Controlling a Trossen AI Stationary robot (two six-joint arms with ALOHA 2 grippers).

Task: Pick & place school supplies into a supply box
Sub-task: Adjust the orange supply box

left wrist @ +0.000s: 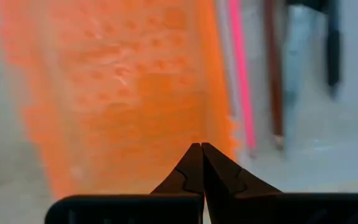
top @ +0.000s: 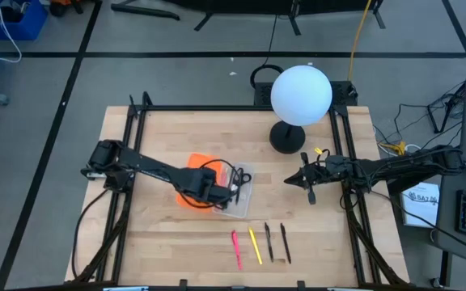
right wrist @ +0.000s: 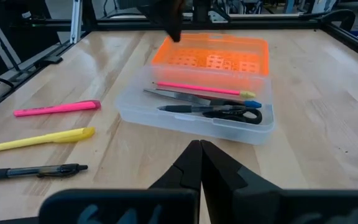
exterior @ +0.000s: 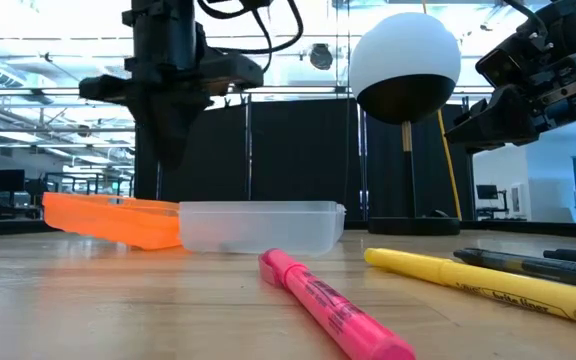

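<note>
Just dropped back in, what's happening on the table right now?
The robot is packing school supplies into the clear supply box. The scissors, a pink pencil and a dark pen already lie inside it. The left pincer is shut and empty, hanging over the orange panel joined to the box. The right pincer waits shut, off to the right. A pink highlighter, a yellow highlighter and two dark pens are still on the table.

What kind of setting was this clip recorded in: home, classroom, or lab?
Most likely a robotics lab or workshop. A butcher-block wooden table stands in a black metal frame with two dark arms mounted on it, loose cables trail over the taped grey floor, and computer monitors fill the open room behind.
</note>
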